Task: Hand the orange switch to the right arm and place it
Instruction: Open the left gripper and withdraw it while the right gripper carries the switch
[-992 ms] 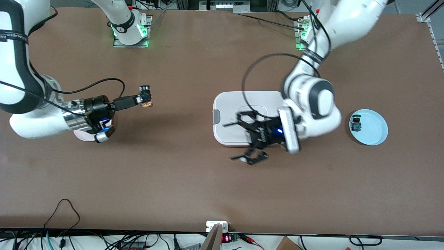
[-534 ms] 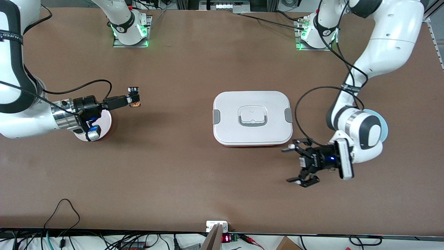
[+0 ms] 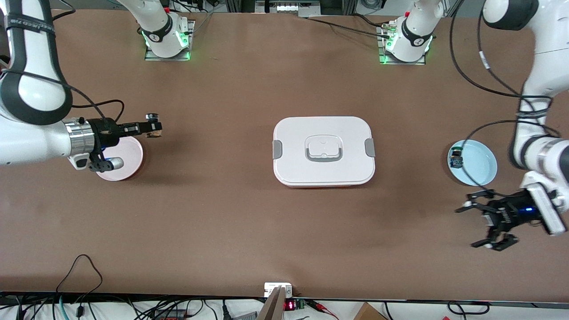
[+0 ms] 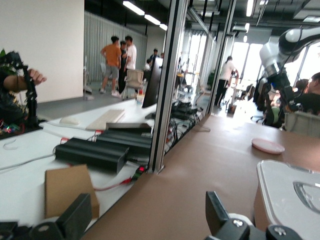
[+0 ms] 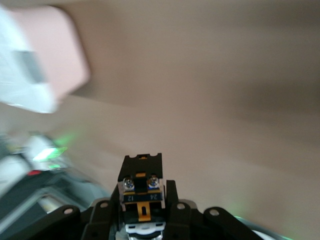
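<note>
Clamping the orange switch (image 3: 153, 127) between my right jaws (image 3: 151, 129), I hold it over the desk (image 3: 231, 222) beside the pink plate (image 3: 129, 155). My left jaws (image 3: 482, 226) hang apart near the blue plate (image 3: 482, 171).

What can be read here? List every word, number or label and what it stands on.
"12" and "24": on the orange switch, held in the shut right gripper beside the pink plate.
Band lettering on the right arm: too small to read.
Red display at the front view's bottom: unreadable.
Open left gripper, by the blue plate: no text.
</note>
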Robot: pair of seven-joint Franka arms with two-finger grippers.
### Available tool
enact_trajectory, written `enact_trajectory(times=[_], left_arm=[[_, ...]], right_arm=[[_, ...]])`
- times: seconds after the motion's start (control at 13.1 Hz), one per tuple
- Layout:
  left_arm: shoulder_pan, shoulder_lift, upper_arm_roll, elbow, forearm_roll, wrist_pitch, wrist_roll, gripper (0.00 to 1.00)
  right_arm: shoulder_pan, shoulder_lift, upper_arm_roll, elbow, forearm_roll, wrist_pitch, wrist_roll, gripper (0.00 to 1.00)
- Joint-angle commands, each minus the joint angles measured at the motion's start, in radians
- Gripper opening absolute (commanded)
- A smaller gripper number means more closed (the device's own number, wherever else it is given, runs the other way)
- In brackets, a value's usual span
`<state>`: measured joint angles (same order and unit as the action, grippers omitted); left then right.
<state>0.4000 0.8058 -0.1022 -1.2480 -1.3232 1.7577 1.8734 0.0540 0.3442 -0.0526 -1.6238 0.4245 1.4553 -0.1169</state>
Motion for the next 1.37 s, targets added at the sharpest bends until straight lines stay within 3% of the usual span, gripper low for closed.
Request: enact_trajectory(times=[0.0,0.15,0.38,0.61,0.92,1.07,1.3], left_arm=[[0.066,0.0,-0.008,0.161,0.248,-0.05,-0.217,1.0],[0.097,-0.01,-0.01,0.255,0.433,-0.093,-0.325,1.0],[0.082,-0.118,-0.011,0.269,0.669,-0.084,-0.435,1.0],[-0.045,-0.264,-0.024,0.263,0.93,-0.099,-0.737,1.0],[-0.157,-0.35,-0.011,0.249,1.005,-0.187,-1.036,1.0],[-0.257,-0.523,-0.011,0.057,1.16,-0.182,-1.234,1.0],[-0.311,-0.738,0.024,-0.262,1.208,-0.12,-1.43,1.0]], right_arm=[[0.024,-0.059,0.002,-0.095,-0.194,0.083,-0.075,0.07],[0.012,-0.08,0.002,-0.158,-0.275,0.153,-0.209,0.08],[-0.002,-0.111,0.002,-0.249,-0.404,0.267,-0.348,0.08],[0.003,-0.129,0.002,-0.29,-0.538,0.365,-0.478,0.08],[-0.031,-0.134,0.002,-0.375,-0.596,0.569,-0.766,0.08],[-0.043,-0.129,0.002,-0.413,-0.599,0.644,-0.866,0.08],[-0.081,-0.128,0.002,-0.473,-0.601,0.773,-1.019,0.08]])
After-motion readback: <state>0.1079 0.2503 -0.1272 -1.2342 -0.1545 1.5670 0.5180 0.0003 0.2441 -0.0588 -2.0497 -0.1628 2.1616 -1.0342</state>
